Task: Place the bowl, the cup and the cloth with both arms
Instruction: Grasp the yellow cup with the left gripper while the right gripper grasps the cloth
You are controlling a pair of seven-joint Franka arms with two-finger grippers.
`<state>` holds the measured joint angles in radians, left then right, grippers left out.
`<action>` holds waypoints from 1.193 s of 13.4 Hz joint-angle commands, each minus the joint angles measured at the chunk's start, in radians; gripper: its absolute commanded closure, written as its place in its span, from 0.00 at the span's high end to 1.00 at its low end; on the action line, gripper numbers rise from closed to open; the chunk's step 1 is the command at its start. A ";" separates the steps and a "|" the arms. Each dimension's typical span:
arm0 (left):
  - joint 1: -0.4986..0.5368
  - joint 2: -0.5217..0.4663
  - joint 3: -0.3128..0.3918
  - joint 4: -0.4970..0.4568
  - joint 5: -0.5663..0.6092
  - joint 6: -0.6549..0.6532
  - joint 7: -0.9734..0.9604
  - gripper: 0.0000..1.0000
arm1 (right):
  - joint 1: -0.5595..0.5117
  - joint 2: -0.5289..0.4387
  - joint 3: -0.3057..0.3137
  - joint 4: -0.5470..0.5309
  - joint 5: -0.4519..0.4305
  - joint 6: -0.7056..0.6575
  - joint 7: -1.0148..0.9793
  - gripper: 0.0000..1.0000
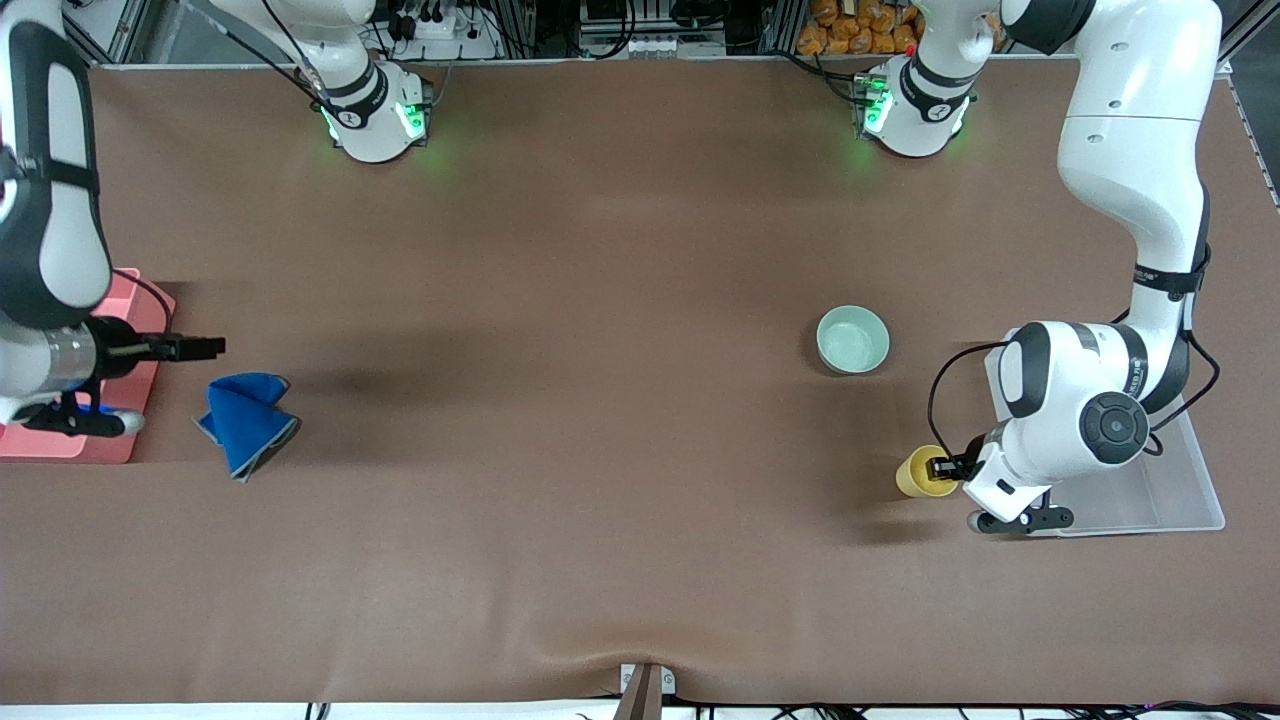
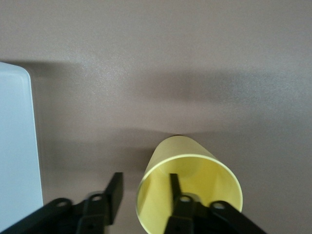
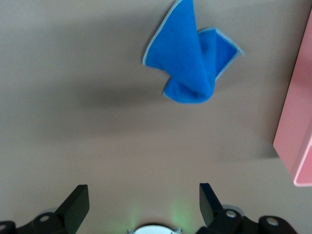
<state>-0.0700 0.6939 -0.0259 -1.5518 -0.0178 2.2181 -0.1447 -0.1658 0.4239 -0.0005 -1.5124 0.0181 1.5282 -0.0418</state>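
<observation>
The left tool (image 1: 948, 467) straddles the yellow cup's (image 1: 922, 472) rim, one finger inside, one outside, not yet closed, just beside the clear bin (image 1: 1180, 495). The right tool (image 1: 205, 347) hangs wide open above the blue cloth (image 1: 245, 420), near the pink bin (image 1: 135, 300). The mint bowl (image 1: 852, 340) waits untouched on the tabletop (image 1: 600, 400).

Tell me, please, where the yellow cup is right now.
In the front view the cup is at the left arm's end of the table, beside the clear bin and nearer the camera than the bowl; the left end effector straddles its rim.
</observation>
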 commanded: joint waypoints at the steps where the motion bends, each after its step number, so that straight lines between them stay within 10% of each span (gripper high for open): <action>1: -0.008 -0.005 0.007 -0.004 -0.018 0.003 -0.012 0.07 | -0.054 0.047 0.013 0.043 0.009 0.055 -0.022 1.00; 16: 0.102 -0.178 0.009 0.096 -0.044 -0.231 0.034 0.00 | -0.130 0.223 0.017 -0.052 0.091 0.383 -0.329 1.00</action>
<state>0.0093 0.5408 -0.0169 -1.4591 -0.0403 2.0344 -0.1402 -0.2759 0.6583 0.0062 -1.5246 0.0956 1.8759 -0.3592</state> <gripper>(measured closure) 0.969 0.000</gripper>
